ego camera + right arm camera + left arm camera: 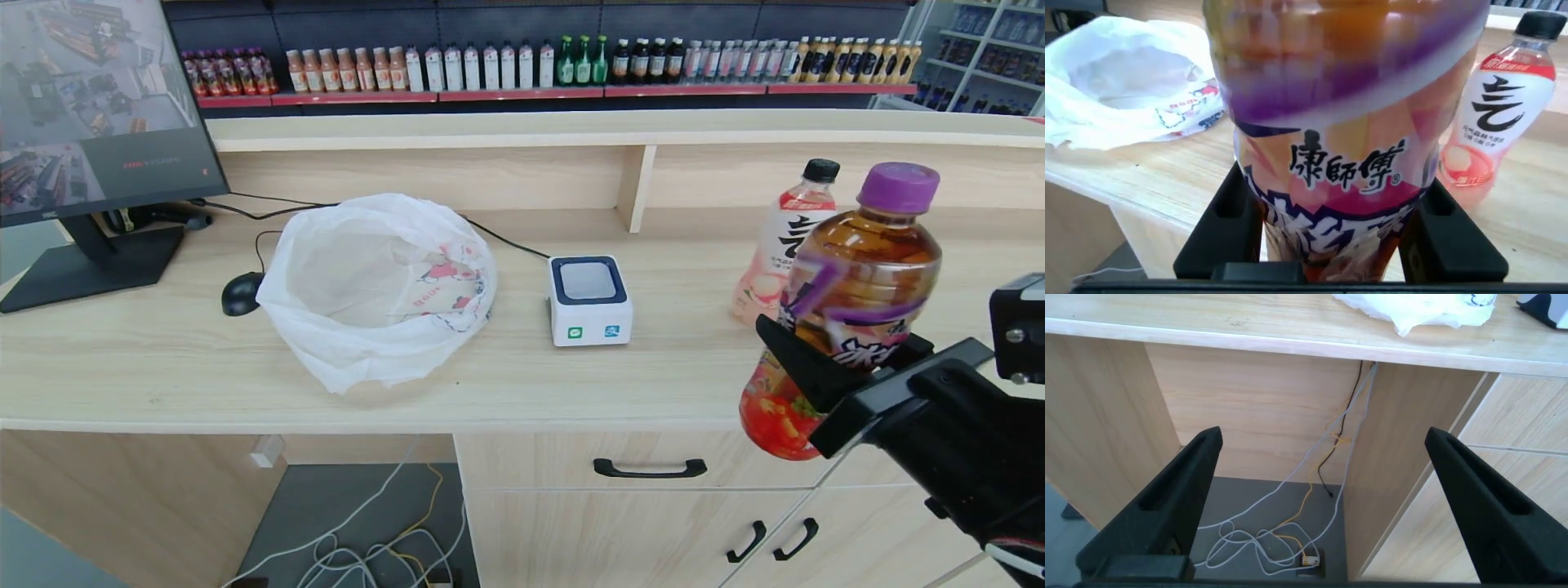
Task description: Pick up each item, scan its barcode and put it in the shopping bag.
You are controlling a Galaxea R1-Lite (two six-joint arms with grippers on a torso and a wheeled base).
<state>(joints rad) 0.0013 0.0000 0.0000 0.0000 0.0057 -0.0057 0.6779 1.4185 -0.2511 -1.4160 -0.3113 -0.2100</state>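
Purple-capped tea bottle (857, 278) held clamped in right gripper (849, 349), aloft over counter's (163, 359) right front edge, near pink bottle (784, 245). Shopping bag (375, 286) seen open beside scanner (589, 300). Left gripper (1323, 445) spread wide, empty, below countertop.

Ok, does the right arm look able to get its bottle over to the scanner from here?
Probably yes. The right gripper holds the purple-capped bottle off the counter, with bare counter between it and the scanner; the pink bottle stands farther back, out of the way.

We log: purple-capped tea bottle (853, 278), upright in right tool (849, 347); pink bottle (785, 241) standing on desk (163, 359); white bag (326, 343) open beside scanner (589, 300).
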